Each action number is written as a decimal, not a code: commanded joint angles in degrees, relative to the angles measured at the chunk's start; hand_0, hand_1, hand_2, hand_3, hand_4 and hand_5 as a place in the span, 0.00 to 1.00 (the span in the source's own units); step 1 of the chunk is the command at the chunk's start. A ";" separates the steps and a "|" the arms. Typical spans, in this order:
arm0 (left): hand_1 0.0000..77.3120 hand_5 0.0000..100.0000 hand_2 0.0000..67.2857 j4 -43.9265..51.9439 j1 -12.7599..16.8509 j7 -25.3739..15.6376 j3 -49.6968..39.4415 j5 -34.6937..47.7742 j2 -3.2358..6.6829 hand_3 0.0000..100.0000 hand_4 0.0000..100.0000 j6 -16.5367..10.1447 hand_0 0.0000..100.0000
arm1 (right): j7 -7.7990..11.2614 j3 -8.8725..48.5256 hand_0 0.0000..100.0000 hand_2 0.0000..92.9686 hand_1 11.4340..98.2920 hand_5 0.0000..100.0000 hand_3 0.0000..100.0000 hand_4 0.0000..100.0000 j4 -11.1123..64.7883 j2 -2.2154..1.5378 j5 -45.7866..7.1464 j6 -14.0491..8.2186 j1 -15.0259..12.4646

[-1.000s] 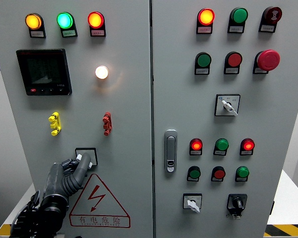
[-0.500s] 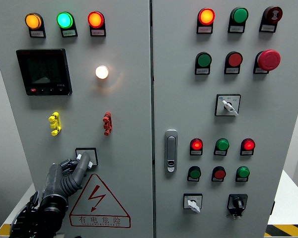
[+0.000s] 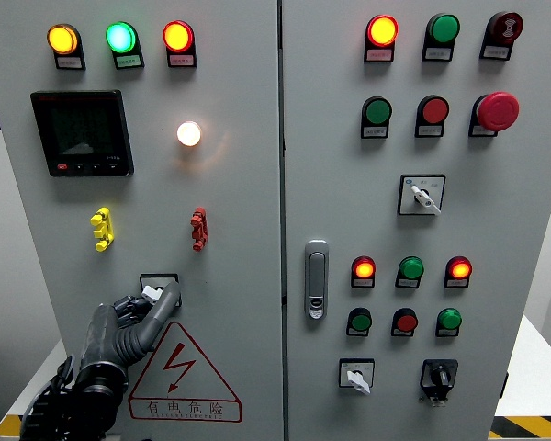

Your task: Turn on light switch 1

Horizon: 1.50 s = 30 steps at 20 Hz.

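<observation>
Left robot hand (image 3: 145, 308), fingers curled w/ index on switch (image 3: 159, 285), a small stiff knob prob. needing pinch-and-twist.

"有电危险" on warning triangle (image 3: 184, 375)

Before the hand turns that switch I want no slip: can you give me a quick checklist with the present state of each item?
1. Left hand at the rotary switch above the warning triangle: ok.
2. Fingertip touching the knob: ok, it seems.
3. Firm grip around the knob: cannot tell.
4. Knob's present position: cannot tell, fingers hide it.
5. White lamp glowing: ok, lit.
6. Right hand clear: ok, out of view.
</observation>
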 commanded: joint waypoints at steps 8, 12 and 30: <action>0.70 0.75 0.93 -1.42 2.21 -1.14 0.18 -0.09 -0.01 0.83 0.97 0.59 0.00 | 0.00 0.00 0.00 0.00 0.09 0.11 0.19 0.19 0.00 0.00 0.00 0.02 0.00; 0.69 0.75 0.93 -2.13 3.35 -1.67 1.15 -0.09 0.08 0.83 0.97 0.59 0.00 | 0.00 0.00 0.00 0.00 0.09 0.11 0.19 0.19 0.00 0.00 0.00 0.02 0.00; 0.71 0.78 0.82 -7.23 24.52 -26.53 3.43 -17.81 4.47 0.91 1.00 -0.64 0.00 | 0.00 0.00 0.00 0.00 0.09 0.11 0.19 0.19 0.00 0.09 0.00 0.02 0.00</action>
